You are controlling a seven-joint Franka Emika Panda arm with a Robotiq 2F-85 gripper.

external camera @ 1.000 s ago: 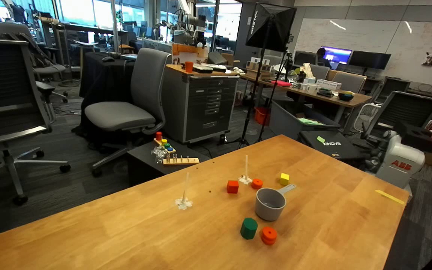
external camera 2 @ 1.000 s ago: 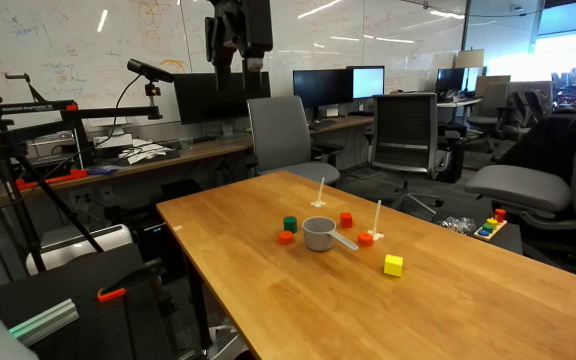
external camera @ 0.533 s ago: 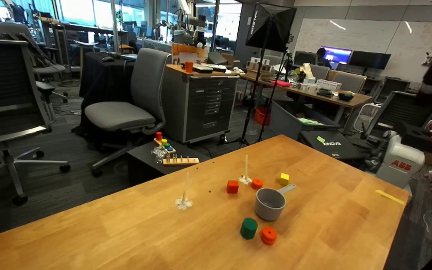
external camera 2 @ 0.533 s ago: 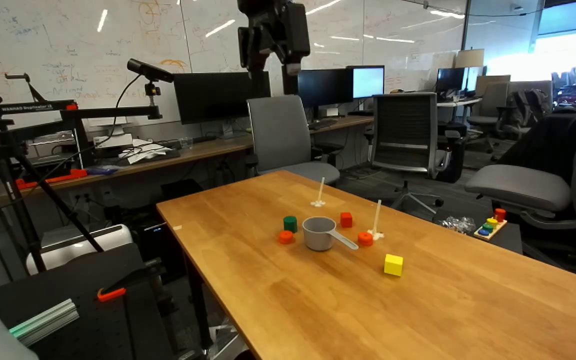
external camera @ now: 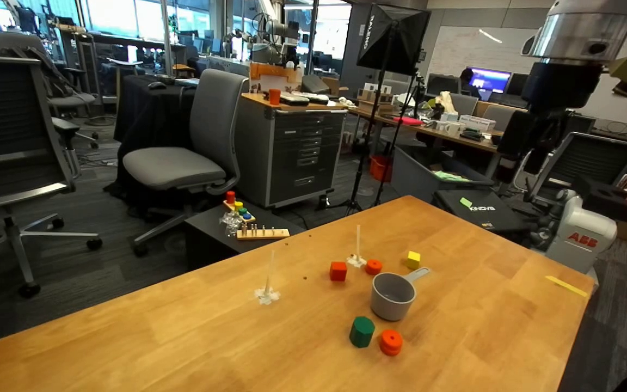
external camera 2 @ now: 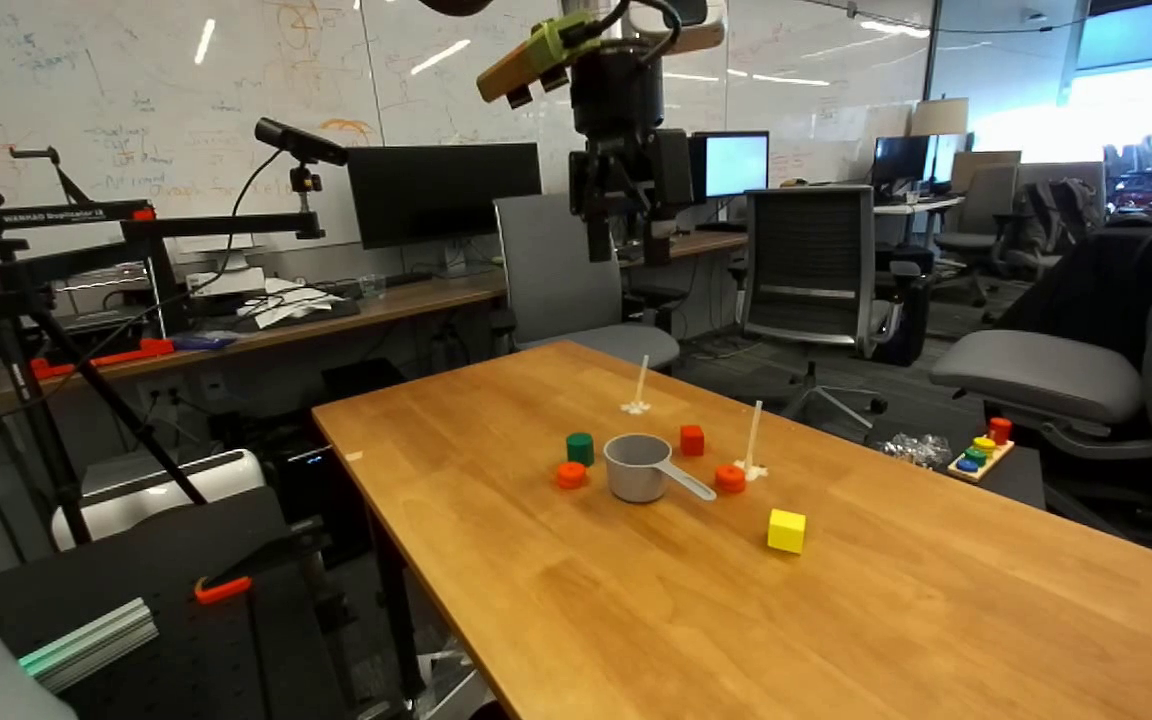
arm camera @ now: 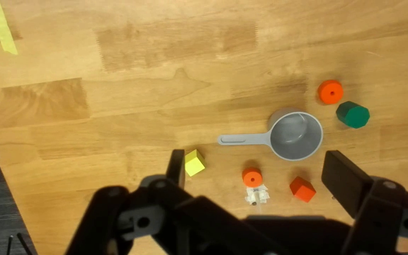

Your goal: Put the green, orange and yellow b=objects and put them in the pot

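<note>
My gripper (external camera 2: 628,252) hangs open in the air, well above the table, with nothing between its fingers. Seen from the wrist, the yellow cube (arm camera: 194,163) shows beside the left fingertip. The grey pot (arm camera: 296,136) with a long handle stands upright, and its inside is bare. Just past the pot are the green block (arm camera: 355,115) and an orange round piece (arm camera: 330,92), side by side. A smaller orange round piece (arm camera: 252,177) lies by a taped peg, near a red-orange cube (arm camera: 303,190). All these pieces rest on the table in both exterior views.
Two thin upright pegs, a nearer peg (external camera: 267,277) and a farther peg (external camera: 357,242), are taped to the wooden table (external camera: 183,332). Yellow tape (external camera: 565,286) marks one table edge. A low black stand with a toy stacker (external camera 2: 981,452) is beside the table.
In an exterior view my gripper has come down and moved to the right. The arm has entered at the upper right of an exterior view. The table objects have stayed put.
</note>
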